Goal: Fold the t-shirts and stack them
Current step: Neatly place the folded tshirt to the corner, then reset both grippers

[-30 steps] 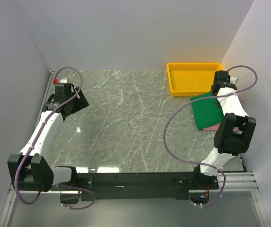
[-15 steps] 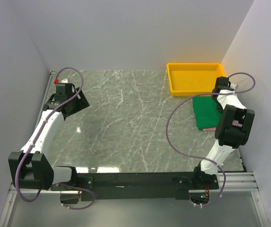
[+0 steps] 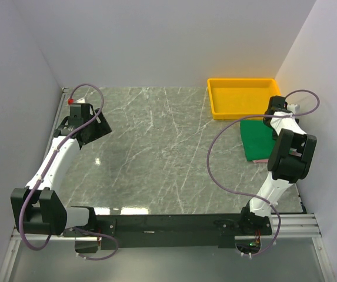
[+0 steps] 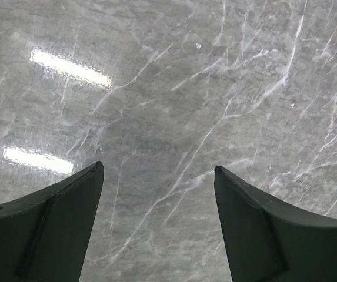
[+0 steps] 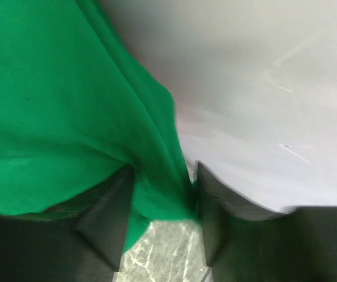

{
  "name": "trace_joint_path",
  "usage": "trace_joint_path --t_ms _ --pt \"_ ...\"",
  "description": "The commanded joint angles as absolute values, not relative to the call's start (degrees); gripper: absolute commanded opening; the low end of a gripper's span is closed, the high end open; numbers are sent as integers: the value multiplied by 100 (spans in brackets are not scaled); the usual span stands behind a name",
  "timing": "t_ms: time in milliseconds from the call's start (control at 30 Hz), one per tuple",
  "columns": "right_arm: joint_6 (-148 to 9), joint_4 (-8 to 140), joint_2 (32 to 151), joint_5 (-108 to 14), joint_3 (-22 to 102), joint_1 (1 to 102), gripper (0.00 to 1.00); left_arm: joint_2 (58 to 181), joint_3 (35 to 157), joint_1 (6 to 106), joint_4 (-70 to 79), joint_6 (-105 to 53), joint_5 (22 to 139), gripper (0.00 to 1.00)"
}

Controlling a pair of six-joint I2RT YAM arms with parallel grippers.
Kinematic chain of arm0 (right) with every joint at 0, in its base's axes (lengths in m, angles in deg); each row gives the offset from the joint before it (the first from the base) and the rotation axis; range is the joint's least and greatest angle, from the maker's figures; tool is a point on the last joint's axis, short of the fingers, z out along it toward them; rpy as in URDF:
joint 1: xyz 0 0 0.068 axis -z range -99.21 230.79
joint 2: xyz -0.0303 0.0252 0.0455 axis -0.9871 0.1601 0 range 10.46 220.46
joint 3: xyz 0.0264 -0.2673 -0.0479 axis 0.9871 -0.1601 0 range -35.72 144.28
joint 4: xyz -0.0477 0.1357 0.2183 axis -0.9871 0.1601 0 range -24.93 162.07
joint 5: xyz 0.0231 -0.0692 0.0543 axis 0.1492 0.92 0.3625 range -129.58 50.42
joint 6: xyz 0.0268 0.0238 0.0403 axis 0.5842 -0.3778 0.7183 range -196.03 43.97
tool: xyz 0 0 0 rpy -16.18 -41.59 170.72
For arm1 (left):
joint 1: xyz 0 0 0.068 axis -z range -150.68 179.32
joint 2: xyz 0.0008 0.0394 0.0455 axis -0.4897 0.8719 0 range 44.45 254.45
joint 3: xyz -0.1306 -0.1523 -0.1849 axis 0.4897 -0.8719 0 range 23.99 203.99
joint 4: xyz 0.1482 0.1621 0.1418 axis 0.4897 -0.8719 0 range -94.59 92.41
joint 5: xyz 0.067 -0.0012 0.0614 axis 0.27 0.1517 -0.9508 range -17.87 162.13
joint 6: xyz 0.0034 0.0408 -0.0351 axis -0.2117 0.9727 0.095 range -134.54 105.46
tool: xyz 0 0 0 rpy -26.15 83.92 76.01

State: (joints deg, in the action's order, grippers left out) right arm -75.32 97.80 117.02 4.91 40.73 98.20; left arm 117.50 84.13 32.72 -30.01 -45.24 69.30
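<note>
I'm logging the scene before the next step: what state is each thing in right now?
yellow tray: upright, empty.
green t-shirt: folded, lying on top of a folded pink t-shirt just on the near side of the yellow tray.
left gripper: open, holding nothing, over bare table.
right gripper: fingers either side of a bunched edge of the green t-shirt; whether they clamp it is unclear.
</note>
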Motion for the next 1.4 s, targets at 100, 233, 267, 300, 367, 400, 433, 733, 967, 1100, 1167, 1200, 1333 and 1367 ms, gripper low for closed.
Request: trace_joint_path --t_ms 100,233,267,300,367,400,433,733,967,1100,1167,1200,1333,1367 --pt "-7050 9785 11400 1114 4250 9889 63 11704 8437 3240 -2888 -4451 7002 81" --pt "-6603 10206 11172 946 4390 9889 69 11678 8446 3240 -2888 -4442 7011 81" --pt "-6514 10277 11032 894 4417 9898 69 11652 8446 3248 -2896 -4442 6994 82" --pt "-6435 10347 10952 850 4444 9889 70 11626 8437 3240 -2888 -4442 6976 82" --pt "-6215 10514 10628 631 4488 9889 70 11556 8428 3240 -2870 -4425 6967 82" --pt "-6162 10541 10478 543 4497 9889 70 11529 8420 3240 -2861 -4425 6967 83" --pt "-6048 10611 10164 307 4505 9889 71 11476 8411 3240 -2844 -4416 6967 83" --pt "-5468 10980 7467 -1512 4269 9889 78 10906 8323 3441 -2448 -4346 7345 88" --pt "-5134 10709 5170 -2982 3522 9512 82 10194 8288 3556 -2957 -4539 7231 99" --pt "-5316 10805 4308 -2456 3381 8487 83 9430 8253 3556 -3510 -4539 6644 99" --pt "-5431 10823 3851 -2122 3276 8142 84 8833 8200 3556 -3582 -4530 6441 99" --pt "-5484 10814 3693 -2060 3092 7888 84 8639 8174 3556 -3608 -4530 6353 99" --pt "-5625 10560 2772 -2200 2398 7579 87 7665 7998 3556 -3653 -4583 5896 100" --pt "-5643 10481 2612 -2235 2222 7543 88 7487 7832 3556 -3609 -4565 5825 100"
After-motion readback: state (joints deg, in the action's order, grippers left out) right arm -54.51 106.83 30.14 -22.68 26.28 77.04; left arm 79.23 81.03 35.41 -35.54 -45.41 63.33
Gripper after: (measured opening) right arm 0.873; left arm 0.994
